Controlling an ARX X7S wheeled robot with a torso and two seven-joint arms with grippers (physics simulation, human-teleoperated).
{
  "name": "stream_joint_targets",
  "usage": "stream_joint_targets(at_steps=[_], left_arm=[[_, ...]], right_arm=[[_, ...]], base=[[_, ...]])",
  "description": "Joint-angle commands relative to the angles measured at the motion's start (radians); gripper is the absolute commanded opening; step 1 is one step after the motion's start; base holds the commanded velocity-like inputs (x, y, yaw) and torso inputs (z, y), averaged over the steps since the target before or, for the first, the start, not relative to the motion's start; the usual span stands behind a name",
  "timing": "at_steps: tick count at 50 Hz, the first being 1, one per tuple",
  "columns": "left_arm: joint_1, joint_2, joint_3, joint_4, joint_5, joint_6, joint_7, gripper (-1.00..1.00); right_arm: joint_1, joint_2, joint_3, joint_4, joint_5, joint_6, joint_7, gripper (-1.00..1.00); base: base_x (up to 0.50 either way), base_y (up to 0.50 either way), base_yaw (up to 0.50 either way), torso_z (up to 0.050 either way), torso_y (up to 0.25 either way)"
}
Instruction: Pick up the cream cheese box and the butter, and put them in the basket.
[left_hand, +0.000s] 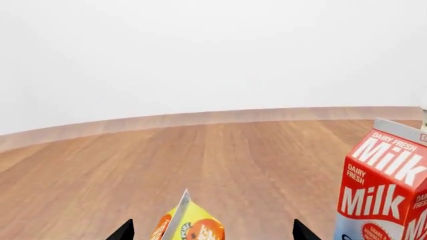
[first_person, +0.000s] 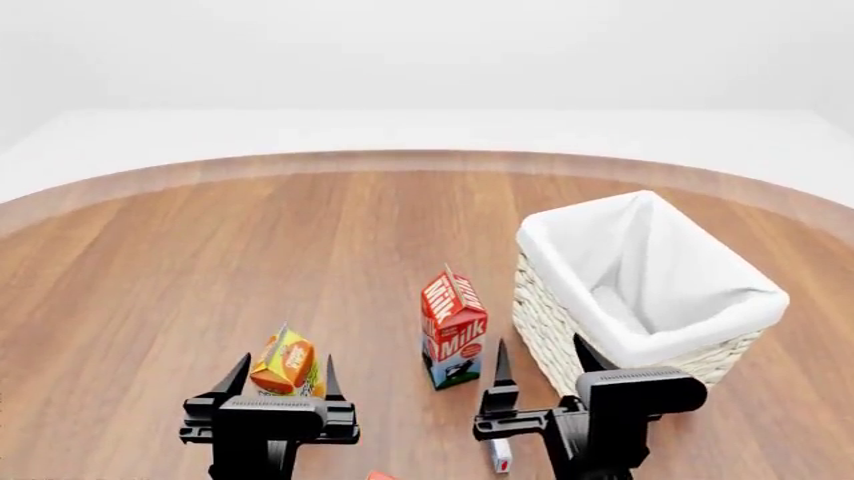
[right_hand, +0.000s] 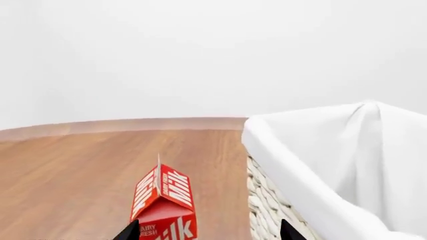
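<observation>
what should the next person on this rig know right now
Left hand: open, empty, fingers either side of the juice carton.
Right hand: open, empty, between the milk carton and the basket.
Cream cheese box: on the table below the right hand, untouched.
Butter: probably the red sliver at the head view's bottom edge; too little shows to be sure.
Done: nothing, as far as the basket's inside shows.
Left: pick up both and put them in the basket.

White woven basket (first_person: 547, 318), red-and-white milk carton (first_person: 454, 330), orange-yellow juice carton (first_person: 284, 362), brown wood-grain table (first_person: 267, 250).
</observation>
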Motion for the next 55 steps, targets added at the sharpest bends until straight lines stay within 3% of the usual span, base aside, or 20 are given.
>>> stream_joint_targets(at_steps=[1,22,55], left_arm=[[-0.003,-0.004,0.007,-0.005,-0.003,0.003,-0.006,1.0],[-0.007,-0.011,0.016,-0.013,-0.011,0.01,-0.014,1.0],[-0.005,-0.024,0.033,-0.005,-0.018,0.011,-0.031,1.0]], right_arm=[[0.002,0.018,-0.021,-0.037,0.008,0.031,-0.005,1.0],[0.047,0.022,-0.038,-0.069,0.013,0.163,0.049,1.0],[0.217,-0.007,-0.01,-0.067,0.148,0.534,0.111,1.0]], base=[[0.5,0.0,0.0,0.0,0.0],[0.05,0.0,0.0,0.0,0.0],[0.0,0.0,0.0,0.0,0.0]])
